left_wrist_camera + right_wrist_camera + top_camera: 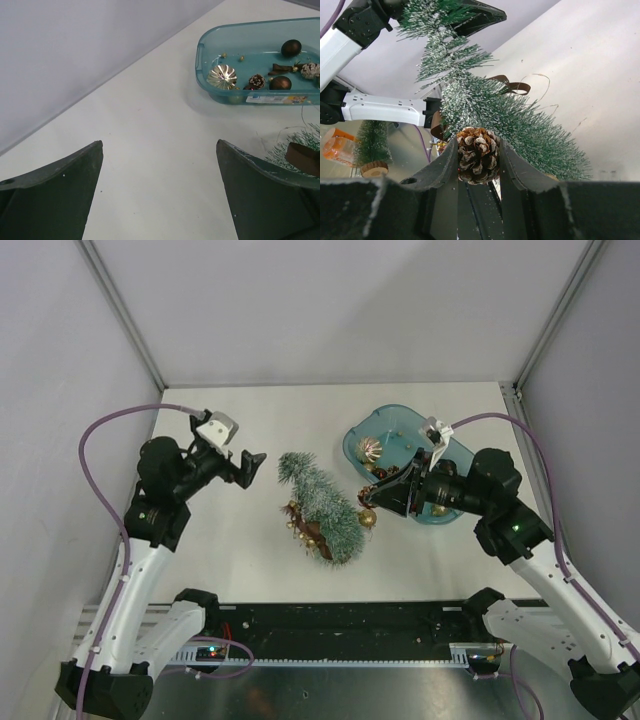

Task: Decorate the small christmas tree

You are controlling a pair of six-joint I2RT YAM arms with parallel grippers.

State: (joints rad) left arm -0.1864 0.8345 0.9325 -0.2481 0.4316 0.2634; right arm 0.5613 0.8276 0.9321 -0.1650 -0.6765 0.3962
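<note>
The small christmas tree [322, 502] stands on the table, tip toward the far left, wood base [312, 536] toward the near side; gold ornaments [295, 515] hang by its base. My right gripper [373, 500] is shut on a brown pine cone [478, 155], right against the tree's bristles [520, 115]. My left gripper [250, 468] is open and empty just left of the tree's tip; in its wrist view the fingers [75, 175] frame bare table and the tree [297, 139] shows only at the right edge.
A teal plastic tray [385, 412] behind the right gripper holds a ribbed gold ball [222, 76], brown balls [291, 47] and a pine cone [256, 80]. A gold ball [367, 518] hangs on the tree's right side. White walls enclose the table.
</note>
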